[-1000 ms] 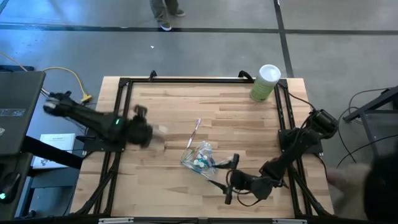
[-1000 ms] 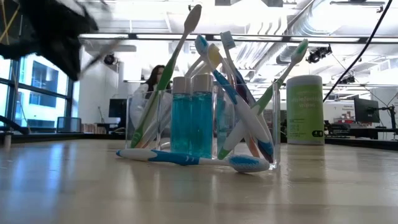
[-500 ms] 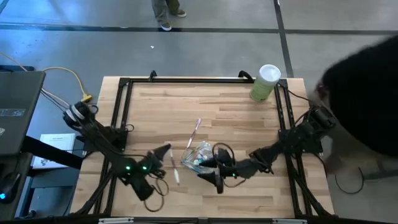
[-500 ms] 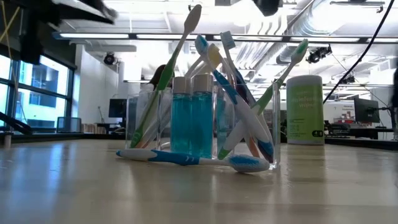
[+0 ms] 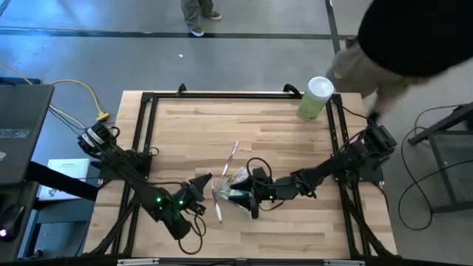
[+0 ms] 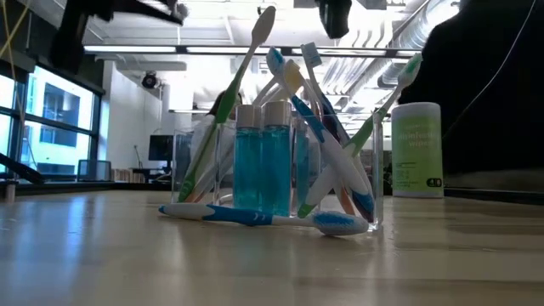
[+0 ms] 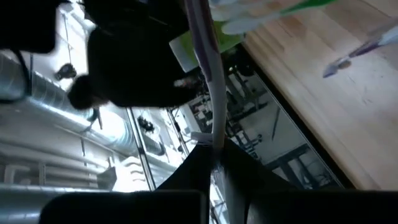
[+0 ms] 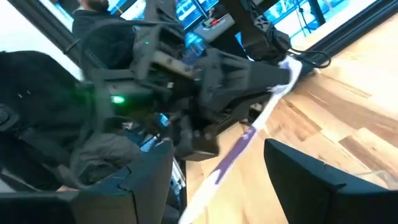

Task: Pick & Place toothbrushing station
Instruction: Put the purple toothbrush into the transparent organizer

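Toothbrushing station [image 5: 238, 186] is seen from above at the table's [image 5: 281, 133] middle, cup well stocked; a pinkish toothbrush [image 5: 232, 157] lies loose beside it, and a pale toothbrush [image 5: 216, 203] is pinched in the left gripper [image 5: 199, 186]; the right gripper [image 5: 247, 198], fingers spread, is held high above the cup. From the low view, a blue-and-white brush [image 6: 255, 217] is seen lying on the wood. From the left wrist, the pale brush is clamped between closed fingers. By that evidence, much is placed; some brushes remain.
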